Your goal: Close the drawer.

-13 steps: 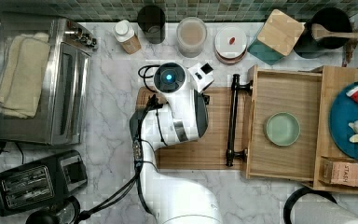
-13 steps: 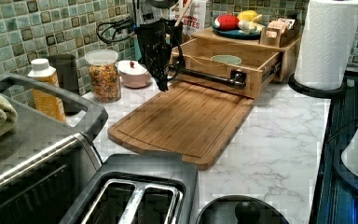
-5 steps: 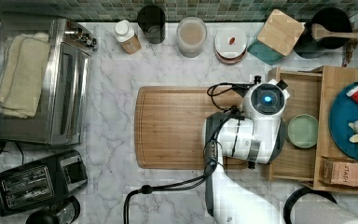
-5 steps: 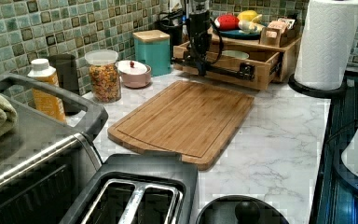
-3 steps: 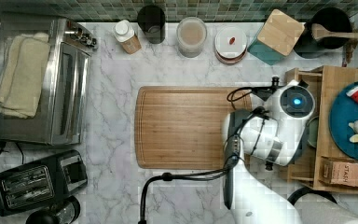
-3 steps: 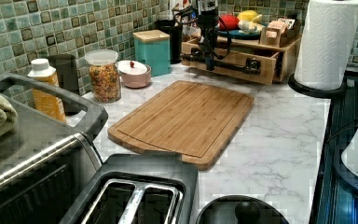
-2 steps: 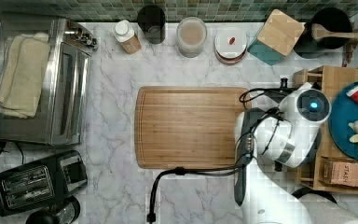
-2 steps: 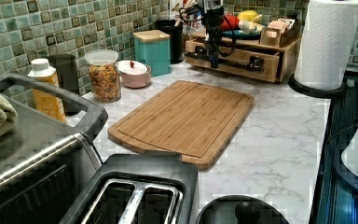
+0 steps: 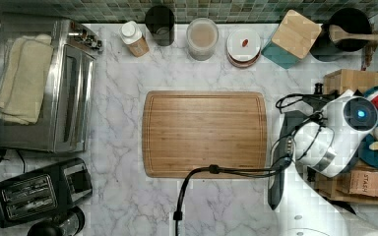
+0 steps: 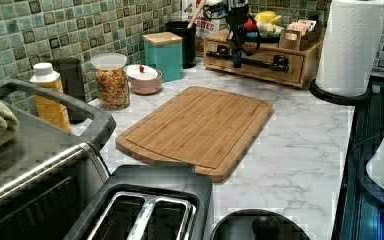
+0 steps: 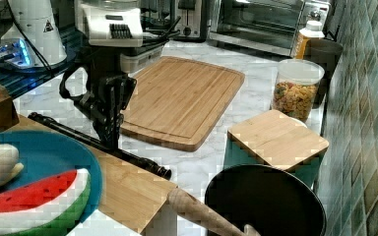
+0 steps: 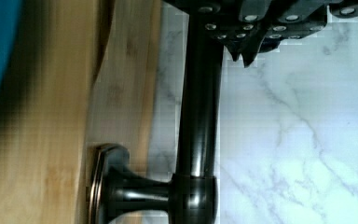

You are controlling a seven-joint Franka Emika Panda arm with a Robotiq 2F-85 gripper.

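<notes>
Gripper [image 11: 109,129] closed against black bar handle [image 12: 199,116], drawer [image 10: 260,62] pushed in flush, cutting board [image 9: 204,132] nearby

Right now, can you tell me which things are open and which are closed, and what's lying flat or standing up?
drawer: pushed in, front flush with its wooden box
handle: sticks out, gripper right at it
cutting board: lying flat, bare
cereal jar: upright, lid on
teal canister: wooden lid on
paper towel roll: standing upright
toaster: slots empty
</notes>
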